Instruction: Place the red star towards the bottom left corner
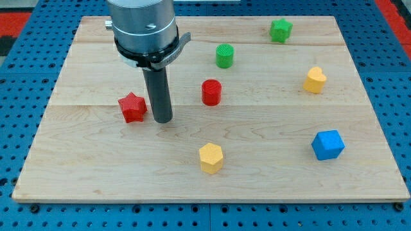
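Note:
The red star [132, 107] lies on the wooden board [96, 160], left of the middle. My tip [162, 120] rests on the board just to the star's right, close beside it with a narrow gap showing. The rod rises from there to the arm's grey body at the view's top. The board's bottom left corner lies below and to the left of the star.
A red cylinder [211, 92] stands right of the rod. A green cylinder [225, 56] and a green star [280, 30] lie toward the top. A yellow heart [314, 79], a blue block [328, 144] and a yellow hexagon [211, 158] lie right and below.

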Available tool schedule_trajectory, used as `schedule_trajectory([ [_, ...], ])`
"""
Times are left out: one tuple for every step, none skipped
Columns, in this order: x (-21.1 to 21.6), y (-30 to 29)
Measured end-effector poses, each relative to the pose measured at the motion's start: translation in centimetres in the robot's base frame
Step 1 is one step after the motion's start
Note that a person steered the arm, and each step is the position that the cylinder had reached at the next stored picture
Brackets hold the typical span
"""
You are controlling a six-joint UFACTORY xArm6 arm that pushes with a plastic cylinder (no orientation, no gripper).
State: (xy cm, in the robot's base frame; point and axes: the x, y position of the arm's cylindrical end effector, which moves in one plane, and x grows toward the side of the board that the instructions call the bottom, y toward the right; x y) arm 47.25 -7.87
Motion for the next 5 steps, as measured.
schedule_trajectory([
  [-0.43, -1.5],
  [-0.43, -1.51],
  [-0.58, -1.51],
  [-0.73, -1.51],
  [-0.75, -1.51],
])
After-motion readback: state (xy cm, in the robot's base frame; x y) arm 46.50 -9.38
